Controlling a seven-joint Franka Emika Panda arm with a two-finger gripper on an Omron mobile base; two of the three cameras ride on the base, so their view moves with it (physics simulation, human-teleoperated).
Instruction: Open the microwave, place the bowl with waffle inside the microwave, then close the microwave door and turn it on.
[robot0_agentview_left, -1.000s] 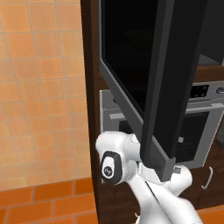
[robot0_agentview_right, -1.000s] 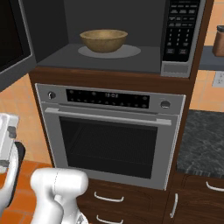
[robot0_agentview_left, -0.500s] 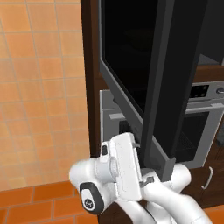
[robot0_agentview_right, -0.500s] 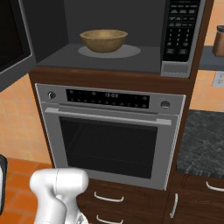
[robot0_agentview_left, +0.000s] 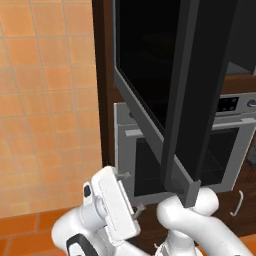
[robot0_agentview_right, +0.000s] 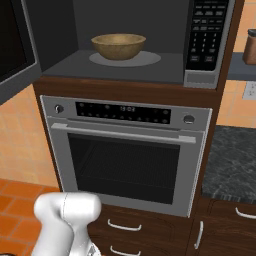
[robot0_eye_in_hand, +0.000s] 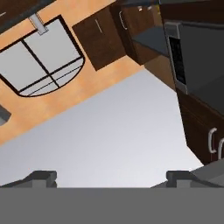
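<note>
**Mia:** Where is the bowl with waffle (robot0_agentview_right: 118, 46)?

**Tom:** It is inside the microwave (robot0_agentview_right: 201, 46), right above the oven (robot0_agentview_right: 130, 150). It sits on the round grey plate (robot0_agentview_right: 147, 59) in there. I can see the tan bowl from the side, but I cannot see down into it, so I cannot see the waffle.

**Mia:** So the bowl part looks done?

**Tom:** I think so. The next job should be shutting the microwave door (robot0_agentview_left: 145, 60).

**Mia:** Where is the door?

**Tom:** It is swung wide open. It sticks out up and to the left of the oven, toward the robot. Its long free edge runs up and down.

**Mia:** And the end effector (robot0_eye_in_hand: 111, 176)?

**Tom:** Its two dark tips are spread far apart, and there is nothing between them. It is down low, in front of the oven's left side. It is tipped away, looking at a pale flat part of the room and a window.

**Mia:** So which way is the door from it?

**Tom:** Up. The bottom corner of the door hangs above the arm. I think the end effector has to rise and turn, get to the side of the door that faces away from the oven, and push it back across.

**Mia:** Could it go wrong?

**Tom:** If it comes up right under that corner, it might bump it.
</note>
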